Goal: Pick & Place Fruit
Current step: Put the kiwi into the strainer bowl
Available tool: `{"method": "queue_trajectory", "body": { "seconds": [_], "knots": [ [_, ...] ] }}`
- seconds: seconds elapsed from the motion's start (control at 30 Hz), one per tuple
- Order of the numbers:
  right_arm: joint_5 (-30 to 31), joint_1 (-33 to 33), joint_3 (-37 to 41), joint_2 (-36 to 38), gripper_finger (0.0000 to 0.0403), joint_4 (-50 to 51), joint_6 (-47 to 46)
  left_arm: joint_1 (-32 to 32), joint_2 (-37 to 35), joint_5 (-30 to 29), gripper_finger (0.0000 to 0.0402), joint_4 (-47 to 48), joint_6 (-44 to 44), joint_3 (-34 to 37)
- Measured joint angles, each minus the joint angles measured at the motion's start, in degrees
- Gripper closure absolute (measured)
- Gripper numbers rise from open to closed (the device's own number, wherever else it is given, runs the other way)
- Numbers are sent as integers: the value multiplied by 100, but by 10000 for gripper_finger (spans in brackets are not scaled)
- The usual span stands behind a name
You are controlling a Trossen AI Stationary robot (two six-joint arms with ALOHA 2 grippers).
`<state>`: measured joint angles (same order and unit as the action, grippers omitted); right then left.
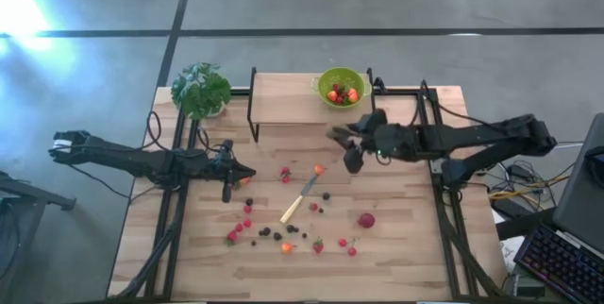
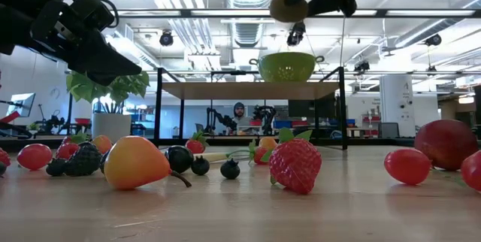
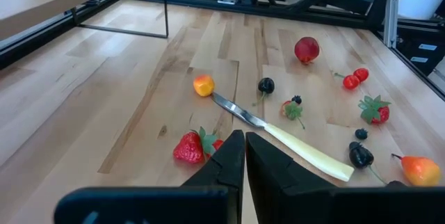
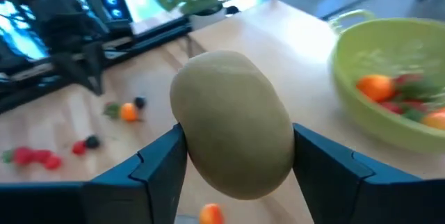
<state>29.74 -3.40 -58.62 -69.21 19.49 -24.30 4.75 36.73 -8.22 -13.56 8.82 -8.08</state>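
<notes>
The wooden surface (image 1: 396,238) carries scattered fruit. On a raised shelf (image 1: 283,101) behind it sits a green colander (image 1: 340,87) with some pieces inside. The right gripper (image 4: 236,161), just beside the colander, has its jaws clamped on the kiwi (image 4: 233,130). The left gripper (image 3: 245,156), jaws together, hovers well apart from the colander, to the left of the knife (image 3: 278,137).
</notes>
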Motion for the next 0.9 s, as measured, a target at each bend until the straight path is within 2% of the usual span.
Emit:
{"method": "queue_trajectory", "body": {
  "seconds": [0.33, 0.77, 0.9],
  "knots": [
    [-9, 834, -679, -18, 168, 751, 210, 0, 0, 2, 381, -4, 0, 0],
    [-25, 2064, -591, -29, 178, 768, 356, -1, 0, 0, 381, -9, -2, 0],
    [-411, 2516, -490, -29, 170, 705, 358, 0, 0, 1, 381, -9, -2, 0]
  ]
}}
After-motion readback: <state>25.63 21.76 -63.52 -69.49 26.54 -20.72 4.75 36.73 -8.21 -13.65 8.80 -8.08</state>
